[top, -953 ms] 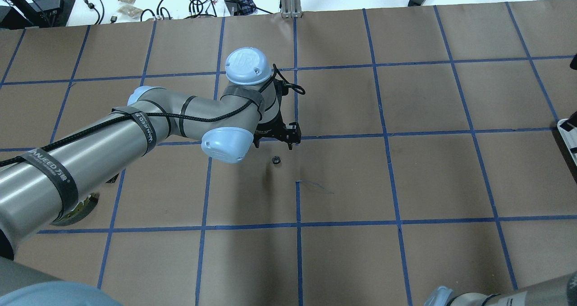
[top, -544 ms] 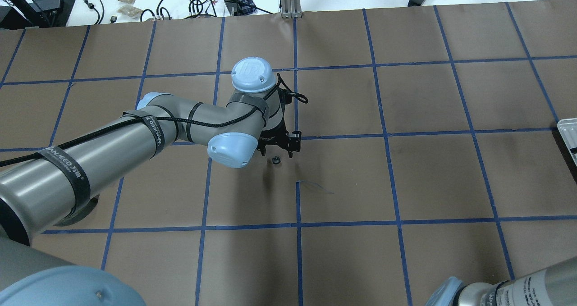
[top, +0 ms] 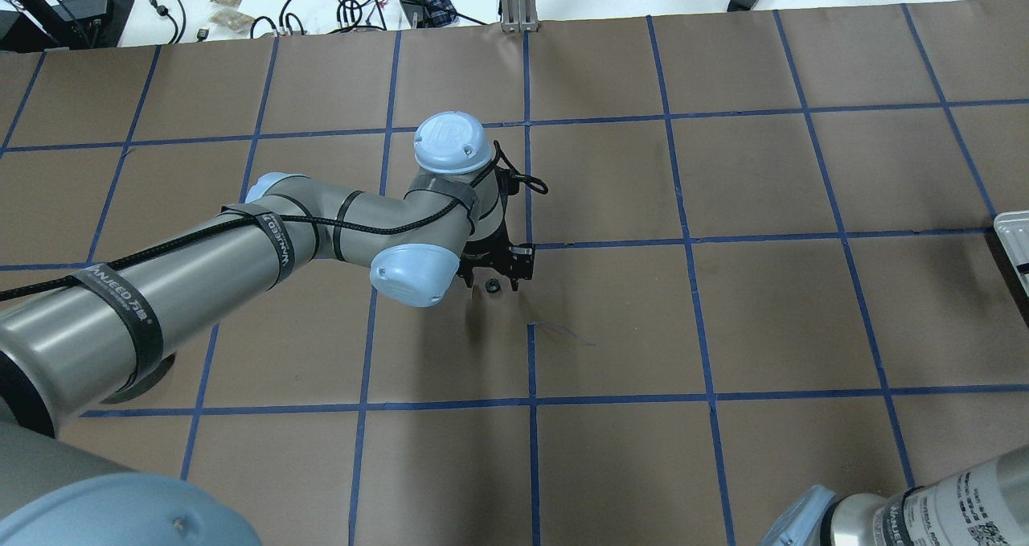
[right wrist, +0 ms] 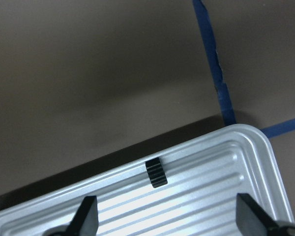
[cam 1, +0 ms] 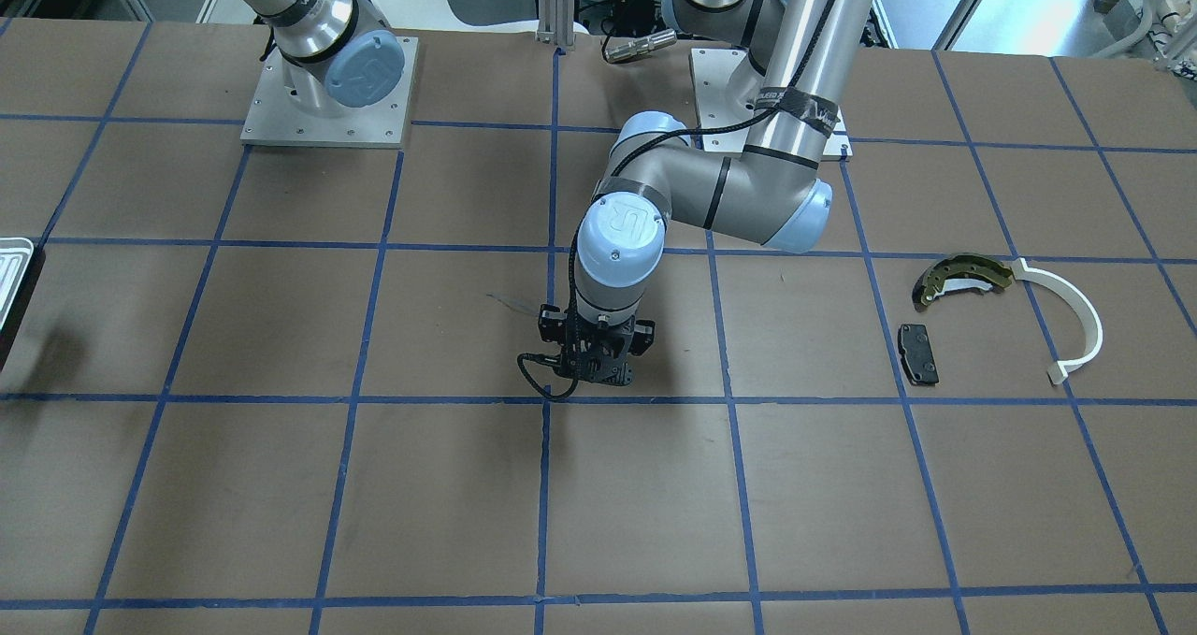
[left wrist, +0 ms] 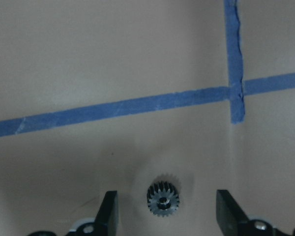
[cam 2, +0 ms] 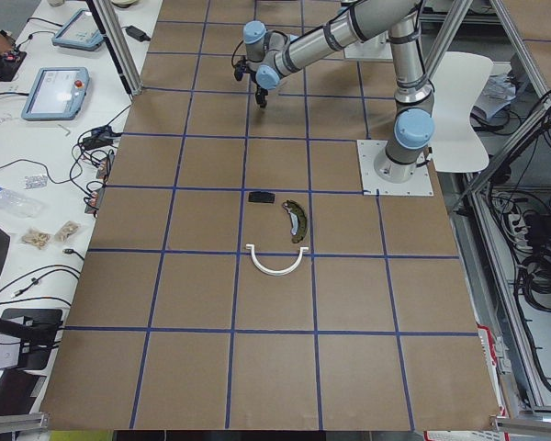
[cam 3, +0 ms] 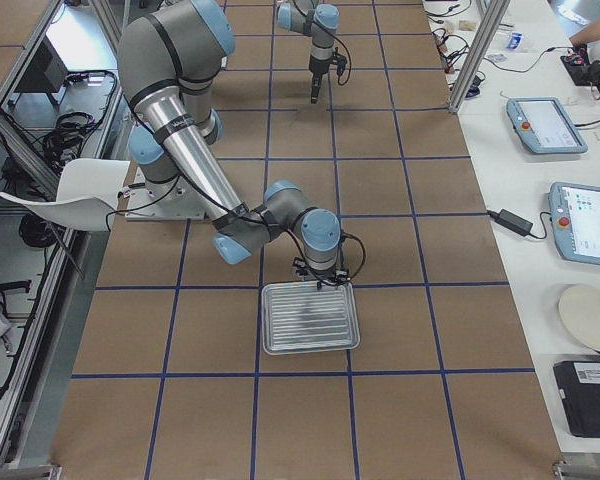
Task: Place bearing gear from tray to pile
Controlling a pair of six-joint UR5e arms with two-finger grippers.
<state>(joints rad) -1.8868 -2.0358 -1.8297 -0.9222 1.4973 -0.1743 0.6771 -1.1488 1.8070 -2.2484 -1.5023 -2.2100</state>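
The left gripper (top: 490, 279) hangs low over the brown table near its middle, jaws spread apart and gripping nothing. Between its fingers (left wrist: 109, 214) a small toothed gear (left wrist: 162, 200) lies flat on the paper, bore facing straight up, so its axis is vertical. It sits just beside a crossing of blue tape lines.

The right gripper (right wrist: 167, 204) hovers over the tray (cam 3: 310, 320), jaws likewise wide and empty. A black gear (right wrist: 156, 172) rests close to the tray's rim. It seems to stand on edge, teeth toward the camera and axis level, roughly along the ribs.

The pile (cam 2: 296, 220) lies well apart from both: brake shoe (cam 1: 963, 270), white arc (cam 1: 1075, 322), black pad (cam 1: 917, 353).
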